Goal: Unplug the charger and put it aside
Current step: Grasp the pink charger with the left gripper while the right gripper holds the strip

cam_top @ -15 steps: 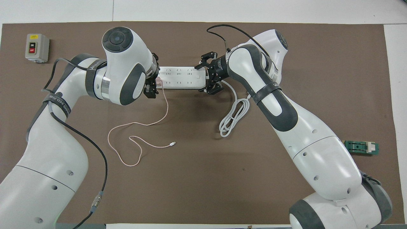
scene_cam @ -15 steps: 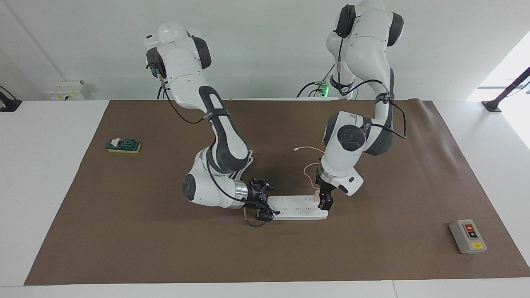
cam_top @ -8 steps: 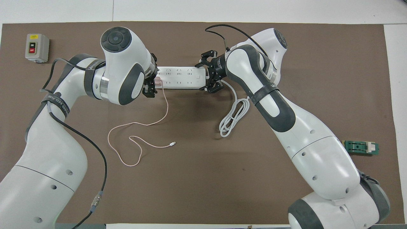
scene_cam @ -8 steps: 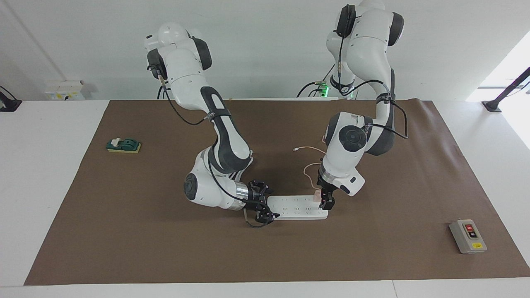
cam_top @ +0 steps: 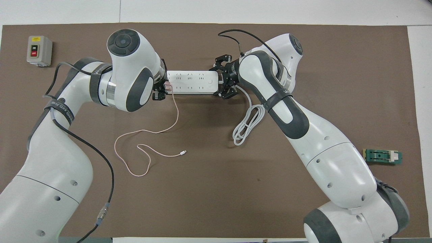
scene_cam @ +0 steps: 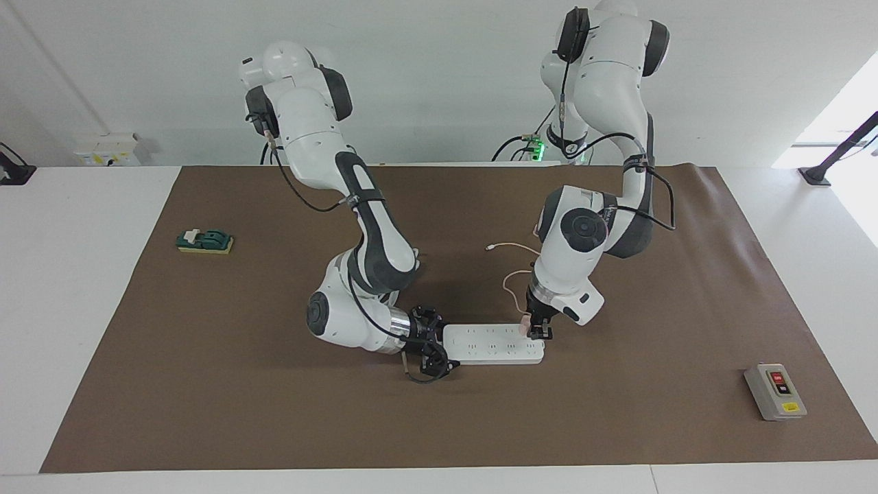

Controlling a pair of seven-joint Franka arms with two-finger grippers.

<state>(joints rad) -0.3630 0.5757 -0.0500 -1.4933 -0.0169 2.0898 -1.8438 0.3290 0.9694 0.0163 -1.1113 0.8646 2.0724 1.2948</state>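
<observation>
The small pink charger (scene_cam: 525, 320) is plugged into the white power strip (scene_cam: 490, 343) at its end toward the left arm. It also shows in the overhead view (cam_top: 167, 87), on the strip (cam_top: 190, 82). Its thin pink cable (cam_top: 148, 131) trails over the mat toward the robots. My left gripper (scene_cam: 540, 331) is down at the charger, pointing downward, and shows in the overhead view (cam_top: 159, 91) too. My right gripper (scene_cam: 431, 348) slants down at the strip's cord end, with its fingers spread to either side of that end; it also shows in the overhead view (cam_top: 222, 80).
The strip's thick white cord (cam_top: 246, 125) lies coiled nearer to the robots. A grey switch box (scene_cam: 775, 391) stands farther out toward the left arm's end. A green block (scene_cam: 204, 241) lies toward the right arm's end. A brown mat (scene_cam: 206, 384) covers the table.
My left gripper has begun closing on the charger. My right gripper has drawn back slightly toward the strip's cord end. The strip has barely moved.
</observation>
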